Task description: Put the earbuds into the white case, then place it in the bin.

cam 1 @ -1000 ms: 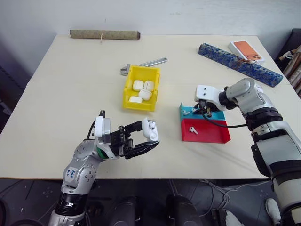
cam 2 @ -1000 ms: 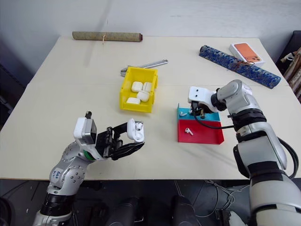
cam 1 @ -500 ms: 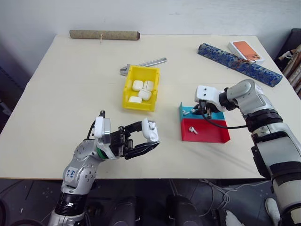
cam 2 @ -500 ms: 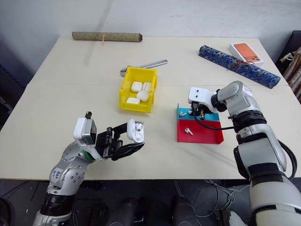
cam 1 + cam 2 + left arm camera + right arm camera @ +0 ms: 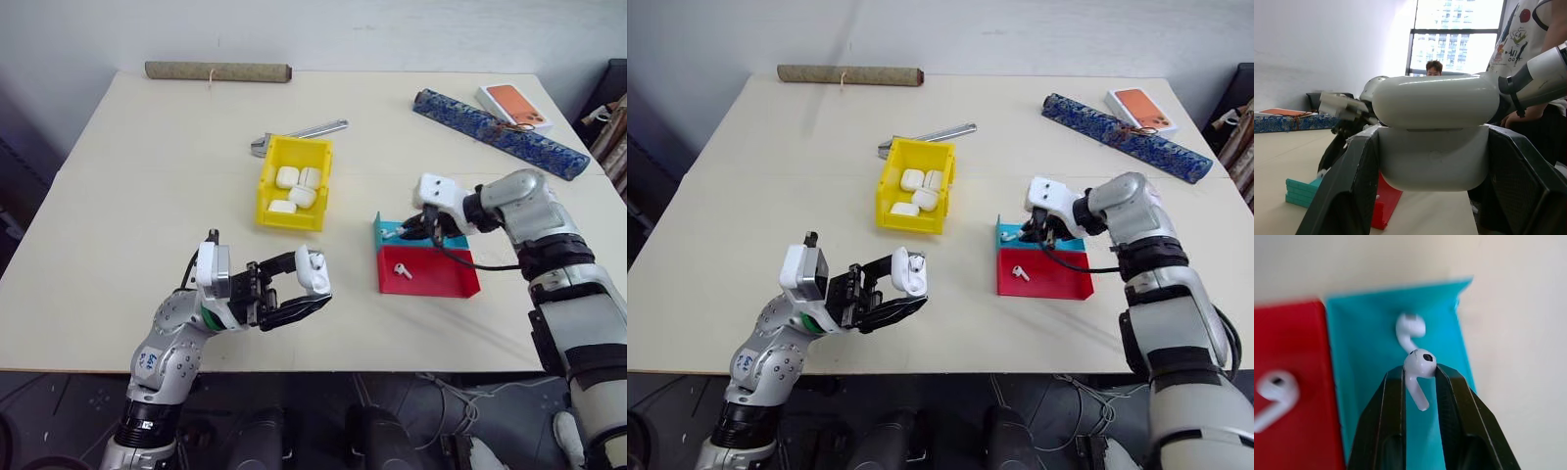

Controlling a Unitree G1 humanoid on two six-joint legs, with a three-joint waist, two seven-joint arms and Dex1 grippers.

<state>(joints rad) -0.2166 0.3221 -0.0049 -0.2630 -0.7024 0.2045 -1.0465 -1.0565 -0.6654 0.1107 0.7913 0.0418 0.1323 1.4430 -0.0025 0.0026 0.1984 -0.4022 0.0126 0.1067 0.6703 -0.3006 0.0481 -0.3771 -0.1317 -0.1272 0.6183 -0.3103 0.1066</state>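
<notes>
Left gripper [image 5: 312, 290] is sitting lower left of centre in the left eye view, jaws clenched around the white case [image 5: 313, 273], which it is holding off the table [image 5: 147, 196] with the lid flipped up. In the left wrist view the case [image 5: 1435, 142] is wedged between the two black fingers [image 5: 1352, 186].

Right gripper [image 5: 1419, 374] is hanging over the blue tray [image 5: 1366, 333], jaws pinching one earbud [image 5: 1418, 369] by its head, the top of it poking out past the fingertips. A second earbud [image 5: 1409, 329] is lying in the blue tray just beyond it; a third [image 5: 1273, 394] is lying in the red tray [image 5: 1293, 357] alongside. In the left eye view this gripper [image 5: 416, 227] is right of centre, over the blue tray [image 5: 392, 233].

The bin [image 5: 294, 183] is standing just above frame centre, already holding several white cases [image 5: 297, 186], well apart from both grippers. A wrench [image 5: 299, 135] is lying just behind it.
</notes>
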